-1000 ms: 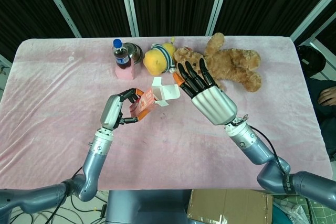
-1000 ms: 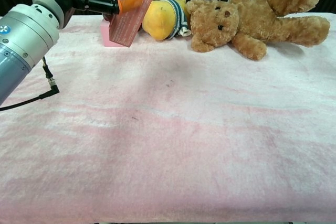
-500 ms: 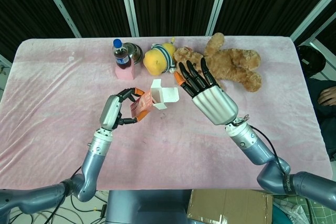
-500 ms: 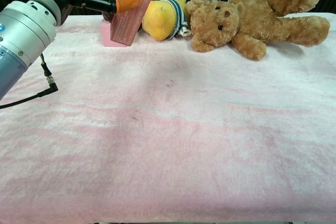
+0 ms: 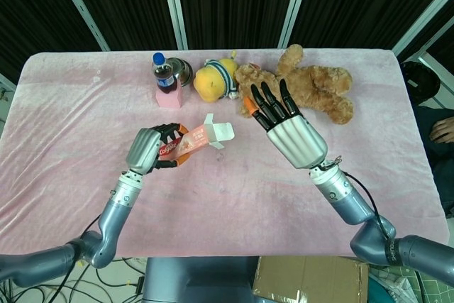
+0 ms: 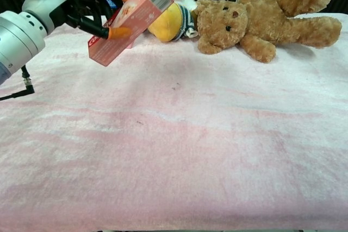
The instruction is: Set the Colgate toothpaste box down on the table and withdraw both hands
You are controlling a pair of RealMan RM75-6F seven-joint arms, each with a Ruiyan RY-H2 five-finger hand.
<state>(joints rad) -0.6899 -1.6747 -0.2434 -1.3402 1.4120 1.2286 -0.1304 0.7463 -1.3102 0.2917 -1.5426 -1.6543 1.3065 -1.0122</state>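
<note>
Pink plush covers the tabletop (image 5: 85, 104). From the head view, the left hand (image 5: 145, 150) has dropped and tipped the Colgate toothpaste box (image 5: 195, 140) from near-upright towards flat, fingers wrapped round its lower end; the right hand (image 5: 287, 129) sits apart, fingers spread, holding nothing. From the chest view, the box (image 6: 130, 20) slants above the cloth, its low end beyond the fingers (image 6: 111, 32), so setting down looks close.

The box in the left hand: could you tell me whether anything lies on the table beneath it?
Nothing visible does. The left hand holds the box tilted above bare pink cloth; the yellow toy sits behind it.
</note>
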